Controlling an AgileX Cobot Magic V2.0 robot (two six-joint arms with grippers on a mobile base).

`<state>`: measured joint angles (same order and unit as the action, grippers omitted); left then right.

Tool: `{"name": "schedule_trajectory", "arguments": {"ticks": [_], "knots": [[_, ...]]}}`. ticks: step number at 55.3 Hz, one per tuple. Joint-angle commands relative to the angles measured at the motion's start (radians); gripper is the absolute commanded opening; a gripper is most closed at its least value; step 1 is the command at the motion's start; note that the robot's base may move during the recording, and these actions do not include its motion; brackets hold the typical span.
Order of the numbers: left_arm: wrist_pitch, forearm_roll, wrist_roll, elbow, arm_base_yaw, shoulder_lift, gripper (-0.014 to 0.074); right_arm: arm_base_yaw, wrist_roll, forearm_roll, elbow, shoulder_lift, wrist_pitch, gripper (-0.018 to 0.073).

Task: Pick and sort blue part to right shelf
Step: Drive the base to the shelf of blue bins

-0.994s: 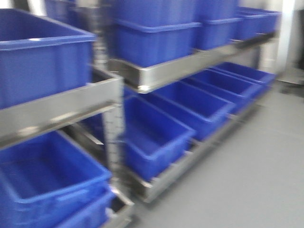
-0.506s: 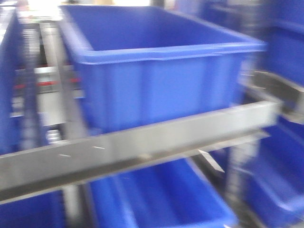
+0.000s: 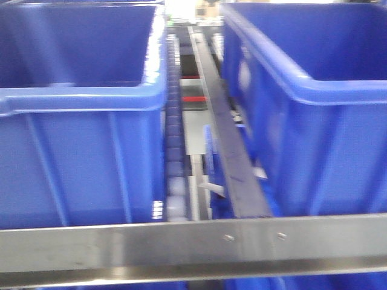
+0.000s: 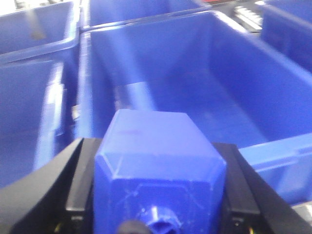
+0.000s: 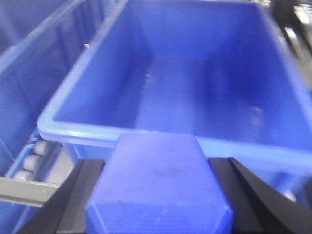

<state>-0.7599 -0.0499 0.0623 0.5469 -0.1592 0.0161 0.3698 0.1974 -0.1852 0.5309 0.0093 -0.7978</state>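
In the left wrist view a blue part point(image 4: 157, 170) sits clamped between the black fingers point(image 4: 80, 175) of my left gripper point(image 4: 155, 146), its stubby cap pointing back at the camera. It hangs over the near rim of a large blue bin point(image 4: 195, 78). In the right wrist view another blue part point(image 5: 158, 187) is held by my right gripper point(image 5: 158, 168), just short of the rim of an empty blue bin point(image 5: 195, 92). The right shelf shows in the front view as a steel front rail point(image 3: 193, 244). Neither gripper appears in the front view.
Two big open blue bins point(image 3: 78, 127) point(image 3: 314, 115) stand side by side on the shelf. White roller tracks point(image 3: 175, 151) and a dark divider bar point(image 3: 233, 157) run between them. More bins point(image 4: 34, 34) flank the left gripper's bin. Rollers point(image 5: 29, 163) show beside the right one.
The front view has swung from an angled look along the racks to a close, head-on look at two bins behind the front rail.
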Motion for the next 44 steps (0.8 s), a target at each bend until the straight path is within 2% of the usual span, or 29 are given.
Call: {"name": "schedule_trajectory", "arguments": {"ticks": [1, 44], "knots": [[0.089, 0.001, -0.008, 0.025, -0.001, 0.017, 0.0337, 0.0, -0.008, -0.017, 0.026, 0.02, 0.088, 0.0342], [0.089, 0.001, -0.008, 0.025, -0.001, 0.017, 0.0337, 0.0, -0.008, -0.017, 0.026, 0.02, 0.088, 0.0342]]}}
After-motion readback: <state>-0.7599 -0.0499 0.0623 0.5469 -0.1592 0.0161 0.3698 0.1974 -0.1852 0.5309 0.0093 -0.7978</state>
